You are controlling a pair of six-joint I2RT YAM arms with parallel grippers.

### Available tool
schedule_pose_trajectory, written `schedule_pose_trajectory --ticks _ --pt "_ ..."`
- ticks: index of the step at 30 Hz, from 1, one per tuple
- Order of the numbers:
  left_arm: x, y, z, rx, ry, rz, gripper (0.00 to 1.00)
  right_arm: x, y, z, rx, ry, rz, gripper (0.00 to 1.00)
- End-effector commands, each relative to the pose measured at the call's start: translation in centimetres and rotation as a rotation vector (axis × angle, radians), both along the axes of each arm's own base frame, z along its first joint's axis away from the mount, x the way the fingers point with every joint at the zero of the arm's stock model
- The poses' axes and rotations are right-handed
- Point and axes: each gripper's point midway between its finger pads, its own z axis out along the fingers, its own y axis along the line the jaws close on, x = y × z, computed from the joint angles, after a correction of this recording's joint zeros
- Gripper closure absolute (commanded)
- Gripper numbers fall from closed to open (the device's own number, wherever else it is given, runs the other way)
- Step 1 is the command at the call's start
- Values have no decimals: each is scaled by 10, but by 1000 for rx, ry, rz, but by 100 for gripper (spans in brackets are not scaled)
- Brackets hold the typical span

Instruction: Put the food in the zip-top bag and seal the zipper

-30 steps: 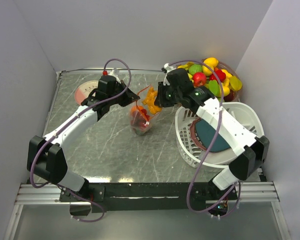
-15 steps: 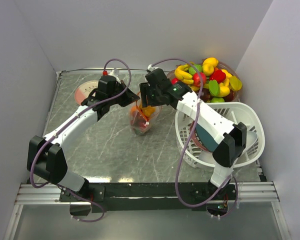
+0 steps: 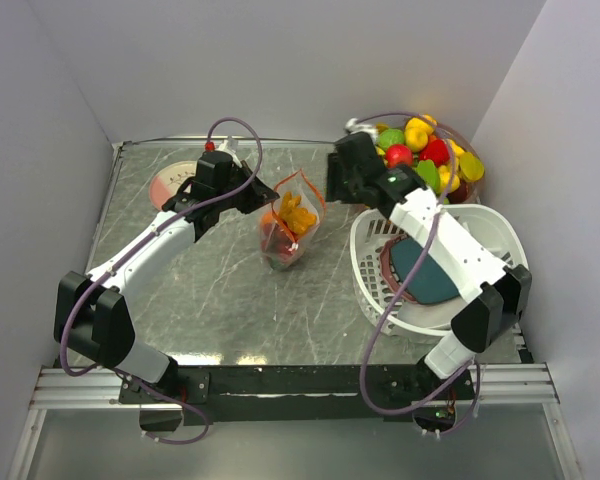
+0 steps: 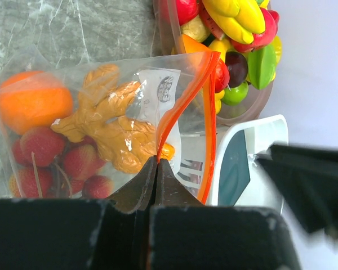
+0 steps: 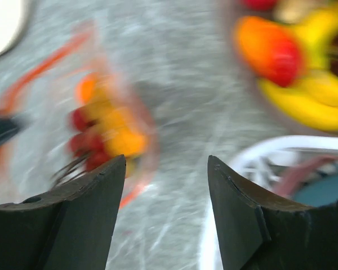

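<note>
A grey, marble-veined tabletop (image 3: 220, 300) sits boxed in on three sides by plain pale walls (image 3: 280, 60) under even light, a metal rail (image 3: 80, 385) lining its near edge.

From high above the near edge, down over the whole table (image 3: 210, 290). Left wrist close against the zip-top bag (image 4: 101, 112), facing the far right corner; right wrist blurred, above that same bag.

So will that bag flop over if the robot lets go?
Probably. The bag looks thin and crinkly, held by the left gripper pinching its orange strip. The toy food inside likely weighs its bottom, so it should slump, not roll.
</note>
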Motion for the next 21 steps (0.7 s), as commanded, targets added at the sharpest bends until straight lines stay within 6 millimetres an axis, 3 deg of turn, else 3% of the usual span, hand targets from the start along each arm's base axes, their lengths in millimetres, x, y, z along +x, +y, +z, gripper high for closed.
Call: schedule_pose_trajectory --ticks 1,4,11,15,21 --pt "-1 3 25 -8 -71 5 99 36 -69 19 -7 -105 -195 32" --pt "-1 3 26 -6 -75 5 99 67 -123 15 -48 -126 -348 25" --pt "-4 7 31 11 -84 10 99 108 -199 15 -74 -144 -535 23" --pt "-4 5 29 2 -79 2 99 119 -221 4 -198 -116 -544 17" --pt "-7 5 26 12 -67 -6 99 131 -235 -20 -342 -68 -479 15"
